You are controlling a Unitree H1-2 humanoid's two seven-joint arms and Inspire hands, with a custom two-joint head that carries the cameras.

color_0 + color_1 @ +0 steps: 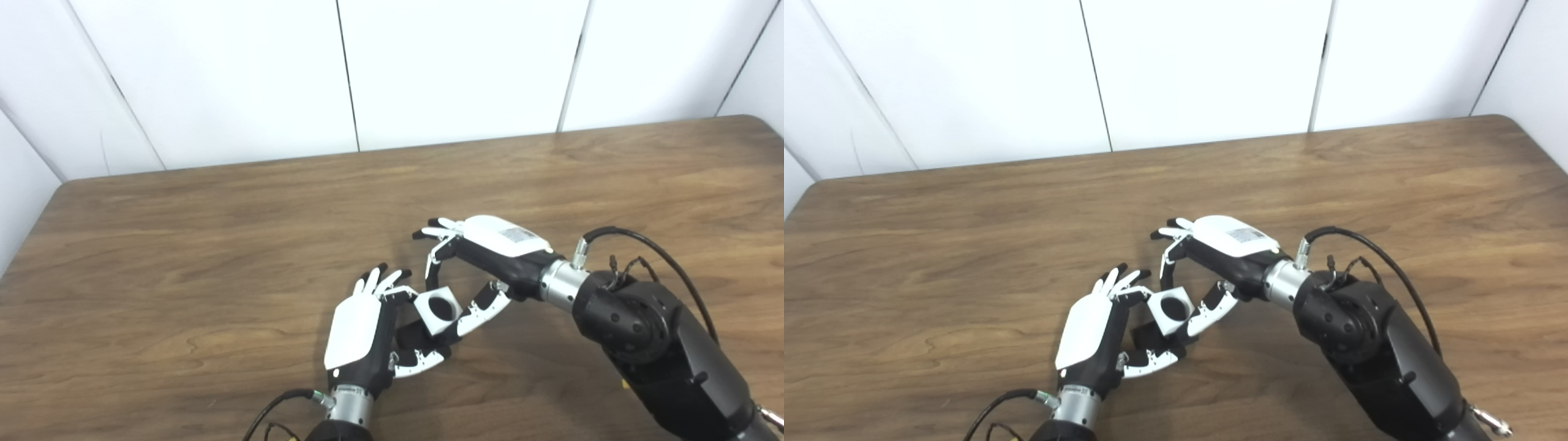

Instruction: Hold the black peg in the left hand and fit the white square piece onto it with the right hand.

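Note:
My left hand (360,334) is low in the middle of the picture, back facing up. Its thumb and fingers are closed on the black peg (414,335), of which only a short dark stub shows. The white square piece (437,311), a small block with a round hole facing up, sits against the peg's upper end. My right hand (493,251) reaches in from the right, with a finger at the piece's top edge and the thumb (484,309) against its right side. I cannot tell how far the peg sits inside the hole.
The brown wooden table (184,245) fills the view, with white wall panels (453,67) behind its far edge. A black cable (649,245) loops over my right forearm. Another cable (275,407) trails from my left wrist at the bottom edge.

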